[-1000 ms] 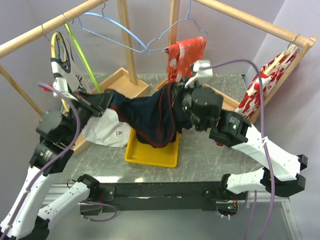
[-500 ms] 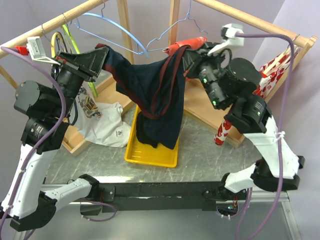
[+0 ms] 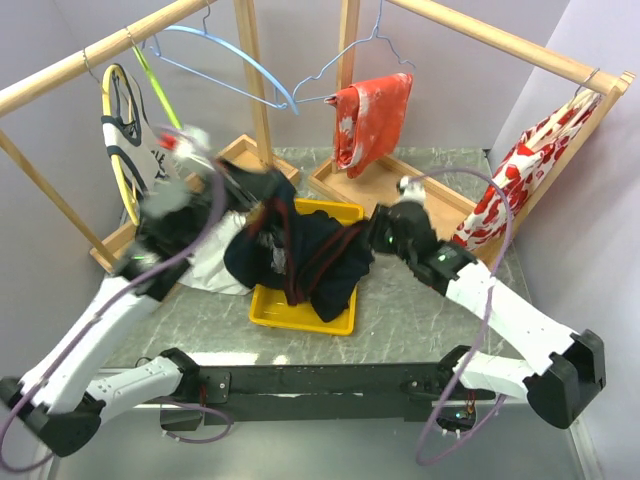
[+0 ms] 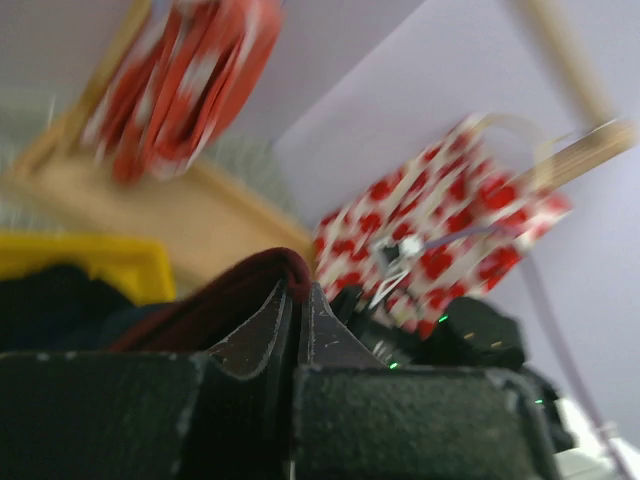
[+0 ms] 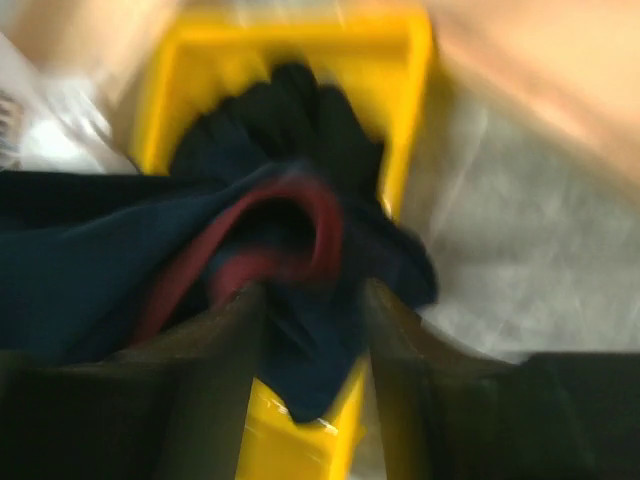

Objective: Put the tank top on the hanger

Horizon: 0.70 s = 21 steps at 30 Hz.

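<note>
Down over the yellow tray (image 3: 300, 322), the tank top (image 3: 305, 255) now sits in a dark lump, with part of it lying inside the tray. A moment ago the 2 arms held it up high and stretched wide, close to the wood rail (image 3: 60, 75). Now the right arm has dropped low and the arms have come closer together, so the cloth has gone slack and bunched up. That looks like a step back for the job, because most of the shirt is now far below the hanger (image 3: 160, 85). The green hanger hangs bare on the rail at the back left, well apart from the shirt. The left arm reaches in from the left side and looks smeared, as if it is moving fast. The left gripper (image 4: 297, 295) has its 2 fingers pressed tight together, with the shirt's red trim (image 4: 230, 300) pinched between them. The right arm reaches low across the table from the right, and the right gripper (image 3: 375, 233) touches the right edge of the lump. Navy cloth lies between its 2 fingers, but that view is too blurry to tell if they squeeze it.
</note>
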### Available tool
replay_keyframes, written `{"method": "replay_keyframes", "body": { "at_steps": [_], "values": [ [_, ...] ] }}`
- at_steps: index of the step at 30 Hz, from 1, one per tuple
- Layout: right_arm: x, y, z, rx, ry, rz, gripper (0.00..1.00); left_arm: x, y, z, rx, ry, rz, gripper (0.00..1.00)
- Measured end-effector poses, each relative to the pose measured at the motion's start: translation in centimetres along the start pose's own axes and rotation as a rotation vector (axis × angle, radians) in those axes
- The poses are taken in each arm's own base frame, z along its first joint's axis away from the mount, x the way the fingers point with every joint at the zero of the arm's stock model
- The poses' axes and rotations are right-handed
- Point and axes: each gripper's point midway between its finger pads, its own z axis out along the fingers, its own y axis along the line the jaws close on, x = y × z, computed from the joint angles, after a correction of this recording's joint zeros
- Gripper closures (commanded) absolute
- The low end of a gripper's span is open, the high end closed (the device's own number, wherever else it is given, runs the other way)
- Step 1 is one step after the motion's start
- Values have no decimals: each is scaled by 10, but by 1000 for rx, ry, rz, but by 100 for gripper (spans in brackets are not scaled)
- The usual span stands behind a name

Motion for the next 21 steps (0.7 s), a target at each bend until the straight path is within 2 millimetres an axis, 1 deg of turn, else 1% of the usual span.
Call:
{"method": "replay_keyframes", "body": {
  "at_steps": [1,2,4,5,6,7,8,10,11,12,13,14,16,18,19,21],
  "values": [
    [21,-12,4,27,49,4,28,28,20,4,-43,59,-7,99],
    [37,-19,6,39,89,7,25,55,40,7,-90,119,-17,99],
    [54,-23,5,39,123,8,23,92,74,8,-174,198,-21,99],
    [60,-21,3,35,129,6,24,107,91,6,-220,228,-22,99],
    [64,-15,-2,19,129,3,25,118,106,4,-265,250,-22,99],
    [67,-7,-7,-3,123,-7,27,125,116,1,-298,261,-24,99],
    [70,4,-14,-36,119,-18,28,127,121,-2,-320,262,-22,99],
    [76,29,-26,-113,113,-32,29,121,123,-3,-331,236,-20,99],
    [80,40,-31,-146,112,-42,30,116,121,-5,-330,214,-19,99],
    [85,47,-33,-166,118,-50,31,110,118,-7,-325,196,-19,99],
    [94,54,-34,-180,132,-70,35,103,114,-9,-317,173,-18,99],
    [102,60,-33,-184,145,-89,36,95,110,-12,-309,144,-18,99],
    [122,67,-27,-180,183,-130,37,80,102,-20,-290,91,-19,99],
    [138,68,-21,-168,218,-161,39,64,93,-28,-275,39,-19,99],
    [144,67,-19,-162,230,-171,42,56,88,-32,-266,16,-19,99],
    [146,69,-16,-164,232,-173,44,43,80,-35,-253,-19,-20,99]
  ]
}}
